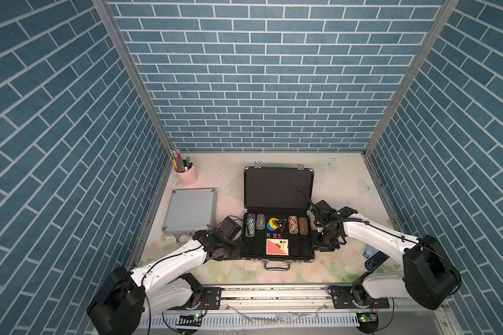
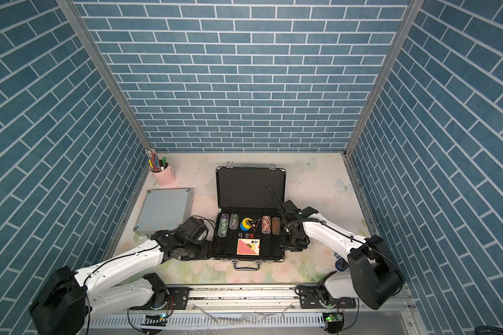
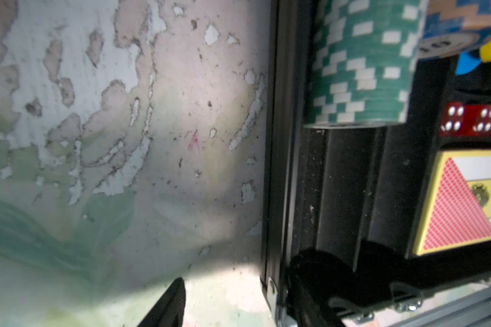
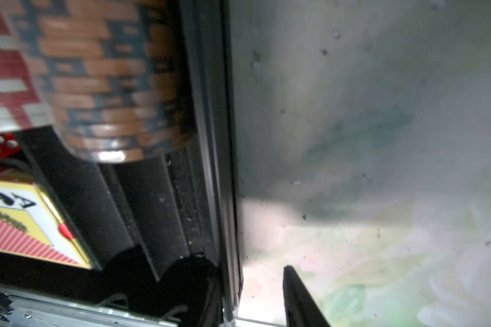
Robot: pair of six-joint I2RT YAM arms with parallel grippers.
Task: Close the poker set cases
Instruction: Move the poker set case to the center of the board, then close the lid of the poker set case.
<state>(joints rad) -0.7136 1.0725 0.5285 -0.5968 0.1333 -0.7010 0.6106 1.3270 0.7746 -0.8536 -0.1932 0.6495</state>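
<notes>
Black case (image 1: 276,188) crosswise, handle (image 1: 276,264) at front

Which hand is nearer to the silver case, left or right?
Left. The left hand straddles the side wall of the black case that faces the silver case. The right hand straddles the opposite wall, so the whole black case lies between.

We see bright, even top views bowed at their edges, and soft wrist views with blurred chip stacks (image 4: 102,85) and shadow on the tabletop (image 4: 352,113) beside the black case (image 4: 210,113).
</notes>
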